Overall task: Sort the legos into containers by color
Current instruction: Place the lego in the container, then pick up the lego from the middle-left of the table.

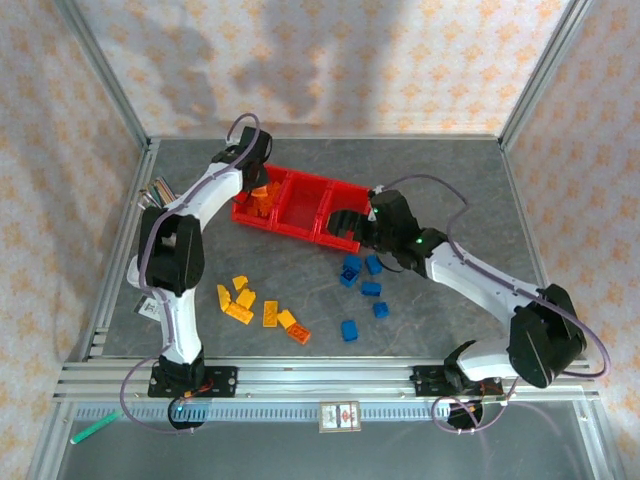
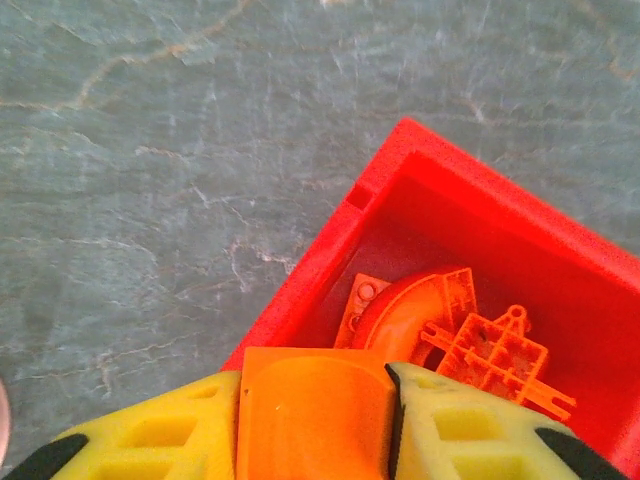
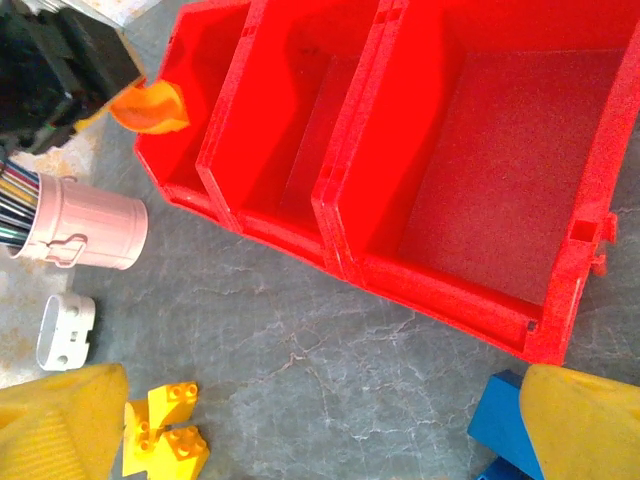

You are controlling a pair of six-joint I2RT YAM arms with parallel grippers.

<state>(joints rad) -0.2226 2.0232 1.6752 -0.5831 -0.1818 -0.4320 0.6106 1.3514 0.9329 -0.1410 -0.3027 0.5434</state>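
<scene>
The left tool (image 2: 315, 445) is clamped on an orange brick (image 2: 315, 400) above the inside of the left bin (image 2: 320, 260). A release here risks the brick striking the rim and falling to the table (image 2: 150, 150). The right tool (image 3: 320, 425) stands wide open, empty, near the blue bricks (image 1: 371, 289).

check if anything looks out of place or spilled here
Nothing looks spilled or damaged. The red bin tray sits at a slant to the edges of the table. The yellow bricks and blue bricks loose on it are simply unsorted, and the orange pieces in the end bin are all one colour.
</scene>
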